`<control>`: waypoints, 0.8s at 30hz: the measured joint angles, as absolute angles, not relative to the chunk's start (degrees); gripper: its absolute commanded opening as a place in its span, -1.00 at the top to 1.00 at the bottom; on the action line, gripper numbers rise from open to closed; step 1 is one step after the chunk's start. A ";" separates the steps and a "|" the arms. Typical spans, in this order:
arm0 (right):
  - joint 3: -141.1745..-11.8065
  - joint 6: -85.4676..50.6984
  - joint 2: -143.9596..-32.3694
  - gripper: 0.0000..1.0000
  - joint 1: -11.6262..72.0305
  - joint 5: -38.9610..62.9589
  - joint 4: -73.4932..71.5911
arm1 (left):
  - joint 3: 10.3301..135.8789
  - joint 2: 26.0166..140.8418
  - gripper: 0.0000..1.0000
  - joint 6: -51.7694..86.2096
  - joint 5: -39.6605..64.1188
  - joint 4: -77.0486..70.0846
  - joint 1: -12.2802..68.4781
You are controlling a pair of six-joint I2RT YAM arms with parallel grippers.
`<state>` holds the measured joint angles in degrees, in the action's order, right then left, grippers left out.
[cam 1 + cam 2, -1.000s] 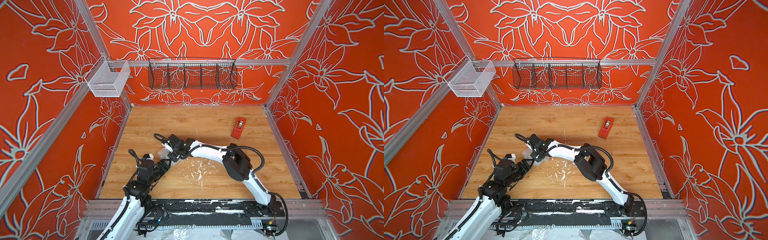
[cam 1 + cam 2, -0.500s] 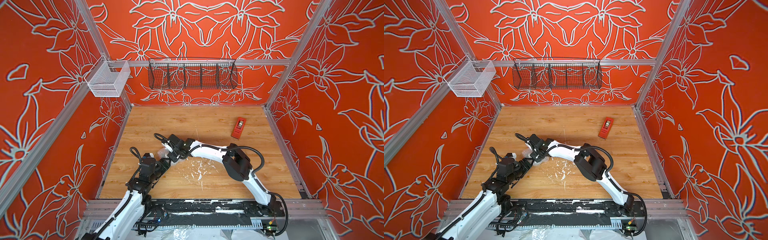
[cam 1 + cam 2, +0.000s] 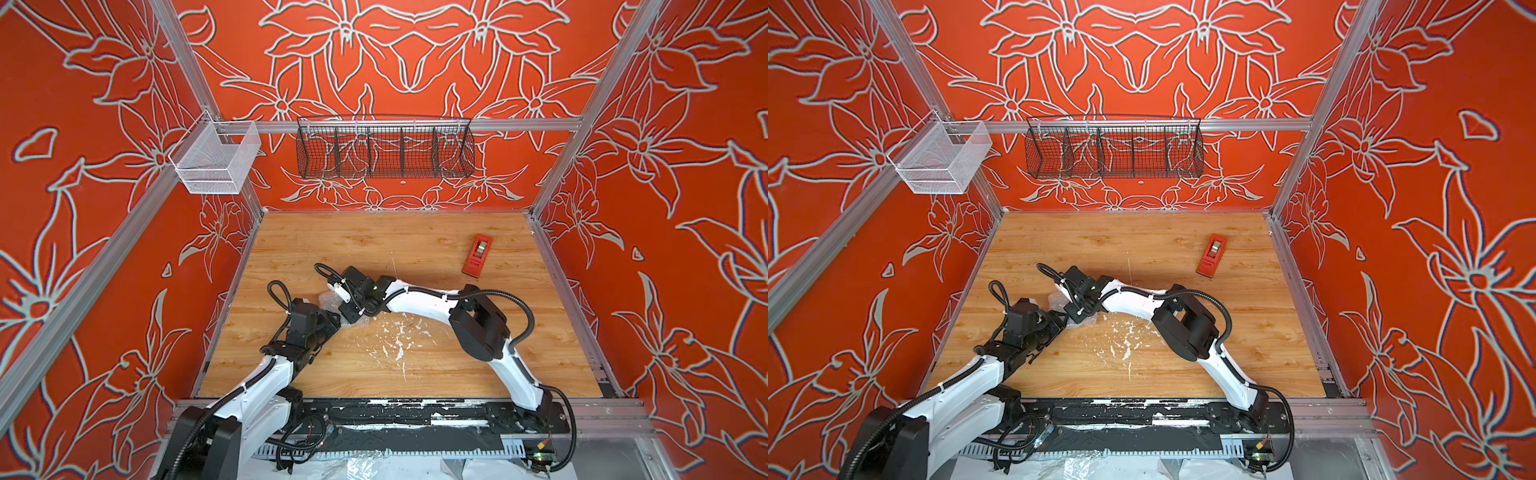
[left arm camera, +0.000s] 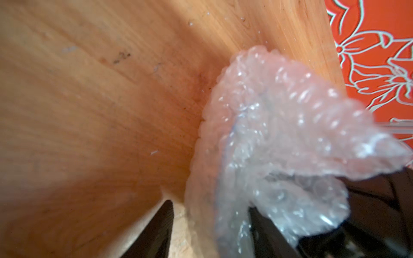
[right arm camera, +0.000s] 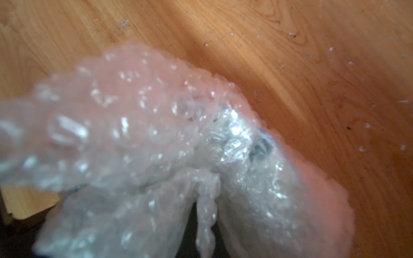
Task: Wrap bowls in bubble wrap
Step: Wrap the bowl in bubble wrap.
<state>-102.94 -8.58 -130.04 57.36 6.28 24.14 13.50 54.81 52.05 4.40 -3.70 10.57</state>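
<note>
Left end effector (image 4: 210, 207) advanced, apart around bubble wrap (image 4: 279, 125); right end effector (image 3: 348, 316) pinches it; scuffed wooden tabletop (image 3: 374, 245).

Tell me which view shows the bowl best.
Right wrist: through the bubble wrap, the bowl shows its light blue rim and a dark leaf print. Left wrist gives only a faint blue rim line through the wrap. In both top views the bowl cannot be seen.
</note>
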 measured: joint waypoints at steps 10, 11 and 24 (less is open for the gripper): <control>-101.47 -9.85 -127.85 0.85 54.00 12.75 24.67 | 17.67 62.92 0.31 49.56 2.85 -5.78 10.39; -101.19 -9.98 -127.33 0.84 53.56 13.28 24.73 | 18.24 64.05 0.36 49.36 2.85 -6.28 10.37; -98.45 -12.99 -123.96 0.44 48.05 20.01 23.16 | 21.93 71.05 0.68 47.68 3.46 -9.34 10.11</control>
